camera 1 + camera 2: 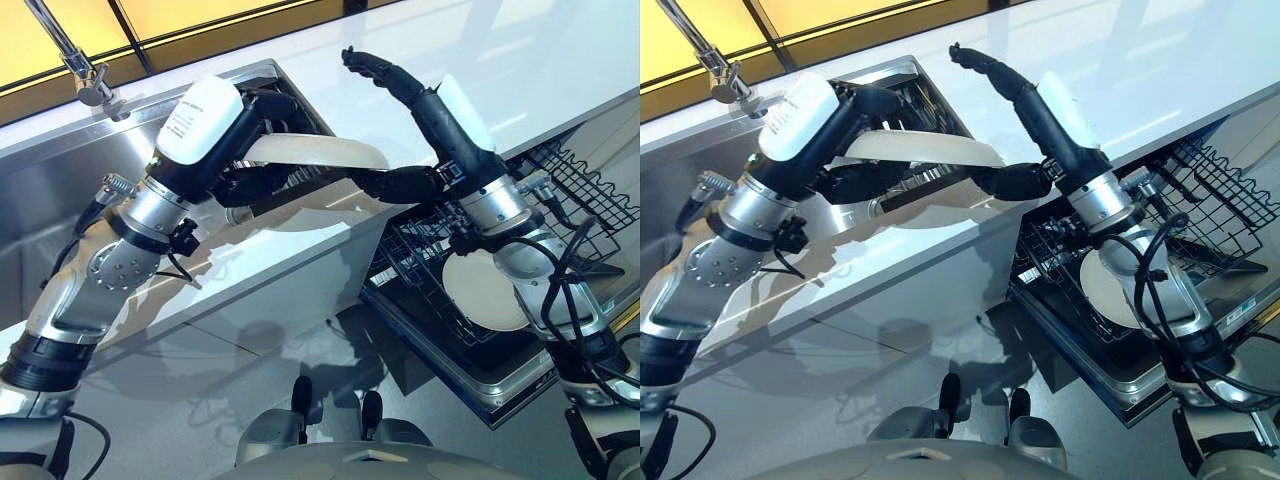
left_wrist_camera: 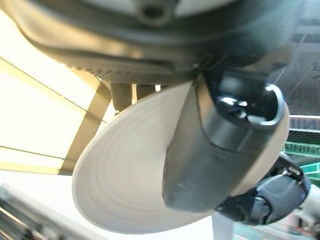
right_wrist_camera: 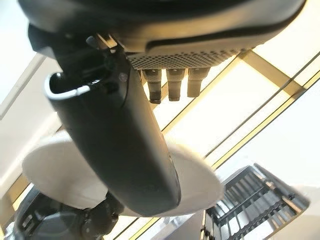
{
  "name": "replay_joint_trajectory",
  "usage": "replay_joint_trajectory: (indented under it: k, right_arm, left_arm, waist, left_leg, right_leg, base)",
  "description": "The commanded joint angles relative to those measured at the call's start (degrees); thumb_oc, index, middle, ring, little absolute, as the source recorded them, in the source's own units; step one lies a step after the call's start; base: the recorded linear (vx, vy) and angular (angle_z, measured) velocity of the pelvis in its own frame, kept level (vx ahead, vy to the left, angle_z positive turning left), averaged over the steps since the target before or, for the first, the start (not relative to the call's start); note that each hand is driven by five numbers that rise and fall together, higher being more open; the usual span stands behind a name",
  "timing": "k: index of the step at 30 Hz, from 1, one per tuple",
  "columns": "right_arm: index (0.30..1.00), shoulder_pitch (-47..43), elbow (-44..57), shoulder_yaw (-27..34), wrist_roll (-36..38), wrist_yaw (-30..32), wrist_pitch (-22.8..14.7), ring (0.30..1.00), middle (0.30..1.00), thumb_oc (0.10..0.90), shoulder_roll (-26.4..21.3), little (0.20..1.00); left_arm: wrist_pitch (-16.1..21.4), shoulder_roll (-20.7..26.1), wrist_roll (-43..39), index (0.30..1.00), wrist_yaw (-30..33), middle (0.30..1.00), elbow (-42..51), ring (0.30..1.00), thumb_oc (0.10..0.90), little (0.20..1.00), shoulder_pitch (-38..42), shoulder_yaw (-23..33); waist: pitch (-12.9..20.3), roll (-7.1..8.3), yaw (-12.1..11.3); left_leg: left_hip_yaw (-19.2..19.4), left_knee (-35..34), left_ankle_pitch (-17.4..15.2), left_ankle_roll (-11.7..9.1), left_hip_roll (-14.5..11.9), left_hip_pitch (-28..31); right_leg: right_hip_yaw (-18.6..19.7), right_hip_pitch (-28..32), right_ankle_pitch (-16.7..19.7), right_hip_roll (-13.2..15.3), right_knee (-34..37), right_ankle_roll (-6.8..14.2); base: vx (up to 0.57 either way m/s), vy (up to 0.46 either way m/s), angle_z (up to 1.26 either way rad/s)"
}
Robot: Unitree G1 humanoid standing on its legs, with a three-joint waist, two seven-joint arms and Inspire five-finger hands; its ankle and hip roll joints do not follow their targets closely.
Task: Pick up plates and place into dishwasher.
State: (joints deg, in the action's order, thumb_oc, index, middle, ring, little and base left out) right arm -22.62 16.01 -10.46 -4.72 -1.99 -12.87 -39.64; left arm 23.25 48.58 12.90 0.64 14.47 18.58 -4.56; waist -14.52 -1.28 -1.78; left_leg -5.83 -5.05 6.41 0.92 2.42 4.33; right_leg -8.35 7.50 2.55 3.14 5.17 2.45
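Observation:
My left hand [image 1: 235, 130] holds a white plate [image 1: 320, 152] upright above the counter edge beside the sink, its thumb [image 2: 215, 145] and fingers pinching the rim. My right hand [image 1: 440, 120] reaches in from the right. Its fingers [image 1: 385, 72] slant up to the left and away from the plate. Its thumb [image 1: 400, 185] lies against the plate's [image 3: 50, 170] right edge from below. A second white plate [image 1: 485, 290] stands in the open dishwasher's lower rack [image 1: 420, 250], under my right forearm.
The steel sink [image 1: 60, 180] with its faucet [image 1: 80, 65] is at the left, with a dark rack [image 1: 300, 108] behind my left hand. The white countertop [image 1: 540, 60] runs across the back. An empty wire basket [image 1: 590, 190] sits at the right above the dishwasher door [image 1: 480, 370].

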Motion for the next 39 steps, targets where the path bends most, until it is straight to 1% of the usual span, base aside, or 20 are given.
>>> replay_joint_trajectory:
  k: [1,4,5,6,10,15,16,18,19,20,21,22,24,27,29,31,34,37,38,39]
  right_arm:
    - [0.702,-7.6,4.3,-0.8,1.1,1.2,-2.2,0.702,0.702,0.569,-0.8,0.669]
    - [0.740,-7.6,4.2,-1.1,2.5,0.3,-1.3,0.740,0.740,0.613,-0.9,0.713]
    - [0.716,-7.6,4.3,-1.1,2.8,0.3,-1.2,0.716,0.716,0.586,-0.9,0.686]
    - [0.300,-7.6,4.0,-1.2,3.3,0.6,-1.3,0.300,0.300,0.100,-0.8,0.200]
    - [0.300,-7.1,4.1,-0.9,5.0,1.2,-1.0,0.300,0.300,0.100,0.0,0.200]
    - [0.300,-6.3,3.1,0.0,5.1,5.5,-1.7,0.300,0.300,0.100,1.5,0.200]
    - [0.300,-5.8,2.8,0.6,4.8,6.7,-2.2,0.300,0.300,0.100,1.9,0.200]
    - [0.300,-4.7,2.4,2.1,5.7,9.4,-3.0,0.300,0.300,0.100,2.5,0.200]
    - [0.300,-4.1,2.3,2.9,6.6,10.2,-3.4,0.300,0.300,0.100,2.8,0.200]
    - [0.300,-3.5,2.3,3.5,7.1,11.0,-3.4,0.300,0.300,0.100,3.1,0.200]
    - [0.300,-2.8,2.1,4.3,7.9,12.1,-4.0,0.300,0.300,0.100,3.4,0.200]
    - [0.300,-1.7,1.8,5.7,9.0,13.3,-4.5,0.300,0.300,0.100,4.0,0.200]
    - [0.300,0.3,1.4,7.8,10.0,16.1,-5.8,0.300,0.300,0.100,5.0,0.200]
    - [0.300,3.0,-0.1,11.2,8.8,22.7,-8.0,0.300,0.300,0.100,5.6,0.200]
    - [0.300,6.2,-2.5,15.8,7.1,30.6,-10.0,0.300,0.300,0.100,6.4,0.200]
    - [0.300,9.1,-3.8,19.3,7.3,34.7,-10.4,0.300,0.300,0.100,6.8,0.200]
    - [0.300,13.9,-5.6,24.3,7.9,39.5,-10.3,0.300,0.300,0.100,7.8,0.200]
    - [0.300,17.7,-8.4,27.8,10.1,41.2,-9.3,0.300,0.300,0.100,9.7,0.200]
    - [0.300,19.2,-9.8,28.8,11.4,41.2,-8.4,0.300,0.300,0.100,10.7,0.200]
    - [0.300,19.4,-10.0,28.9,11.4,41.2,-8.4,0.300,0.300,0.100,10.9,0.200]
  left_arm:
    - [3.4,-2.3,-5.4,0.300,1.9,0.300,2.1,0.300,0.100,0.200,6.9,-0.9]
    - [3.6,-2.2,-4.2,0.300,3.1,0.300,2.3,0.300,0.100,0.200,7.3,-1.3]
    - [3.7,-2.3,-3.3,0.300,3.8,0.300,2.3,0.300,0.100,0.200,7.5,-1.5]
    - [3.7,-2.1,-2.5,0.300,4.6,0.300,2.3,0.300,0.100,0.200,8.1,-1.9]
    - [3.7,-2.6,-1.5,0.300,5.5,0.300,2.7,0.300,0.100,0.200,8.2,-2.2]
    - [3.3,-3.6,-0.3,0.300,7.5,0.300,2.3,0.300,0.100,0.200,7.7,-2.8]
    - [3.0,-3.9,-1.0,0.425,7.4,0.425,2.0,0.425,0.245,0.345,7.5,-2.9]
    - [2.6,-4.6,-2.2,0.512,7.4,0.512,2.0,0.512,0.347,0.447,6.5,-2.4]
    - [2.3,-4.9,-2.8,0.531,6.9,0.531,2.0,0.531,0.369,0.469,5.9,-2.1]
    - [1.8,-5.2,-4.1,0.566,6.6,0.566,2.0,0.566,0.410,0.510,5.3,-1.8]
    - [1.3,-5.6,-4.9,0.789,6.4,0.789,1.9,0.789,0.671,0.771,4.7,-1.4]
    - [0.2,-6.1,-6.0,0.900,6.0,0.900,1.8,0.900,0.800,0.900,3.7,-1.0]
    - [-1.0,-6.8,-7.5,0.900,6.2,0.900,1.3,0.900,0.800,0.900,2.0,0.0]
    - [-1.9,-7.3,-8.4,0.900,7.5,0.900,0.1,0.900,0.800,0.900,-0.6,1.8]
    - [-1.7,-7.3,-7.7,0.900,10.3,0.900,-1.5,0.900,0.800,0.900,-3.6,4.5]
    - [-1.8,-7.0,-7.8,0.900,11.9,0.900,-2.1,0.900,0.800,0.900,-6.0,7.2]
    - [-2.2,-7.0,-7.9,0.900,13.7,0.900,-2.6,0.900,0.800,0.900,-10.3,11.8]
    - [-2.2,-7.3,-8.6,0.900,15.6,0.900,-4.2,0.900,0.800,0.900,-14.2,16.1]
    - [-2.0,-7.6,-9.4,0.900,16.3,0.900,-5.0,0.900,0.800,0.900,-15.6,17.6]
    - [-2.0,-7.7,-9.5,0.900,16.3,0.900,-5.0,0.900,0.800,0.900,-15.9,17.9]
  waist:
    - [8.3,-0.03,0.8]
    - [8.4,0.03,0.9]
    - [8.4,0.06,1.0]
    - [8.5,0.10,1.1]
    - [8.6,0.08,1.2]
    - [8.6,-0.03,1.3]
    - [8.6,-0.12,1.4]
    - [8.6,-0.18,1.4]
    - [8.6,-0.17,1.3]
    - [8.6,-0.16,1.3]
    - [8.6,-0.16,1.3]
    - [8.6,-0.23,1.3]
    - [8.6,-0.31,1.4]
    - [8.7,-0.38,1.5]
    - [8.7,-0.51,1.8]
    - [8.7,-0.62,2.1]
    - [8.8,-0.85,2.7]
    - [8.8,-1.14,3.6]
    - [8.8,-1.28,4.0]
    - [8.9,-1.30,4.1]
  left_leg:
    - [3.5,1.2,-9.2,0.1,2.5,3.2]
    - [3.6,1.0,-9.2,0.2,2.5,3.2]
    - [3.6,1.0,-9.1,0.2,2.5,3.3]
    - [3.8,1.0,-9.1,0.2,2.5,3.2]
    - [3.9,0.8,-9.1,0.3,2.5,3.3]
    - [4.1,0.7,-9.1,0.4,2.5,3.5]
    - [4.2,0.7,-9.2,0.4,2.5,3.5]
    - [4.3,0.6,-9.2,0.5,2.6,3.6]
    - [4.3,0.6,-9.2,0.5,2.6,3.6]
    - [4.3,0.6,-9.2,0.5,2.6,3.6]
    - [4.4,0.5,-9.2,0.6,2.6,3.7]
    - [4.5,0.4,-9.2,0.6,2.7,3.7]
    - [4.6,0.4,-9.2,0.8,2.7,3.7]
    - [4.9,0.3,-9.4,0.9,2.7,3.9]
    - [5.5,0.3,-9.6,1.1,2.7,4.1]
    - [5.8,0.2,-9.7,1.2,2.7,4.2]
    - [6.3,0.2,-9.8,1.4,2.6,4.2]
    - [6.9,0.2,-9.9,1.4,2.6,4.4]
    - [7.1,0.1,-10.0,1.4,2.6,4.5]
    - [7.0,0.1,-10.4,1.5,2.6,4.7]
  right_leg:
    - [-0.7,-0.8,-8.8,-5.5,-6.6,-0.5]
    - [-0.5,-0.7,-8.7,-5.6,-6.4,-0.6]
    - [-0.5,-0.7,-8.6,-5.6,-6.3,-0.5]
    - [-0.4,-0.7,-8.6,-5.6,-6.3,-0.6]
    - [-0.4,-0.6,-8.4,-5.6,-6.0,-0.6]
    - [-0.3,-0.4,-8.2,-5.6,-5.7,-0.5]
    - [-0.3,-0.4,-8.2,-5.6,-5.7,-0.5]
    - [-0.4,-0.3,-8.1,-5.5,-5.5,-0.4]
    - [-0.4,-0.3,-8.1,-5.5,-5.5,-0.4]
    - [-0.5,-0.3,-8.0,-5.5,-5.4,-0.3]
    - [-0.5,-0.3,-8.0,-5.5,-5.3,-0.3]
    - [-0.6,-0.3,-7.9,-5.5,-5.3,-0.2]
    - [-0.7,-0.3,-7.8,-5.4,-5.2,-0.2]
    - [-0.6,-0.3,-7.8,-5.4,-5.1,-0.1]
    - [-0.2,-0.3,-7.7,-5.4,-5.0,0.1]
    - [0.0,-0.4,-7.7,-5.5,-4.9,0.2]
    - [0.5,-0.6,-7.5,-5.5,-4.7,0.3]
    - [1.2,-0.7,-7.4,-5.6,-4.7,0.5]
    - [1.6,-0.8,-7.3,-5.6,-4.6,0.5]
    - [1.8,-0.6,-7.7,-5.6,-4.5,0.6]
  base:
    - [0.00,0.000,0.00]
    - [0.00,0.000,0.00]
    - [0.00,0.000,0.00]
    - [0.00,0.000,0.00]
    - [0.00,0.000,0.00]
    - [0.00,0.000,0.00]
    - [0.00,0.000,0.00]
    - [0.00,0.000,0.00]
    - [0.00,0.000,0.00]
    - [0.00,0.000,0.00]
    - [0.00,0.000,0.00]
    - [0.00,0.000,0.00]
    - [0.00,0.000,0.00]
    - [0.00,0.000,0.00]
    - [0.01,-0.006,-0.09]
    - [0.01,-0.006,-0.09]
    - [0.01,0.001,-0.08]
    - [0.01,0.018,-0.15]
    - [0.04,0.029,-0.18]
    - [0.04,0.035,-0.20]
